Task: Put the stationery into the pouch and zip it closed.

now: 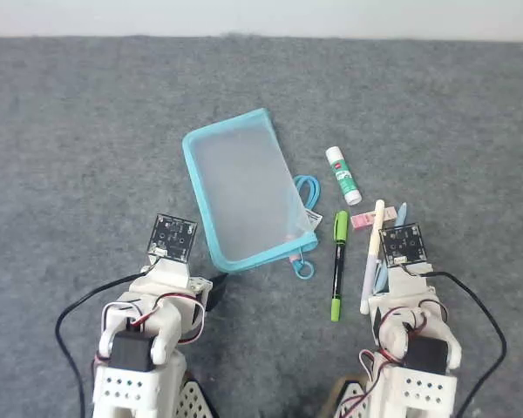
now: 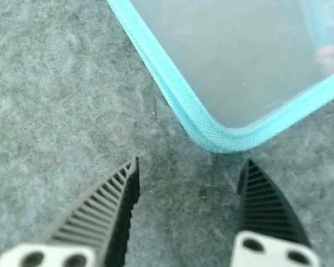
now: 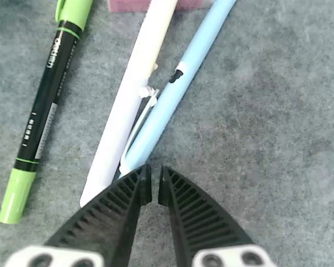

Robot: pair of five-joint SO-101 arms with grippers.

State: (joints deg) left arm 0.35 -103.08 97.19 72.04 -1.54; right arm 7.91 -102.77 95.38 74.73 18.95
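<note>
The pouch [image 1: 244, 192], a flat translucent rectangle trimmed in teal, lay tilted near the middle of the tabletop. Its ring pull [image 1: 303, 266] sat at the front right corner, and a blue loop [image 1: 307, 187] lay along its right side. Toward the right edge lay a white glue stick [image 1: 343, 175] on a slant. Nearer the front were a black marker [image 1: 338, 264] with green ends and a white pen [image 1: 372, 254], with a light blue pen [image 1: 401, 214] touching the white one. A pink eraser [image 1: 363, 221] lay against the white pen's far end.
</note>
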